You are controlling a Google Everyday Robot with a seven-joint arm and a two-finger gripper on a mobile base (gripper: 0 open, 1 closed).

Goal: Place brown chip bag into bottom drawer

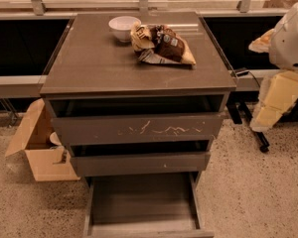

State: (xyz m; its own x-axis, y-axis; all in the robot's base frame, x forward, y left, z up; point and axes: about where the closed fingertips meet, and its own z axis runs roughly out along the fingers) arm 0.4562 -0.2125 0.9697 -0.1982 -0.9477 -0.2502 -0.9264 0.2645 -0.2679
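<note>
While the brown chip bag (161, 44) lies on the far part of the cabinet top (99, 68), just right of a white bowl (123, 27), the gripper (260, 41) hangs beyond the cabinet's right edge, apart from the bag and higher than it. The bag therefore lies to the gripper's left. Its long axis runs left to right, the right end a little nearer, and that end faces the gripper. The gripper is open and empty. The bottom drawer (141, 205) stands pulled out near the floor, below the bag and on the near side.
</note>
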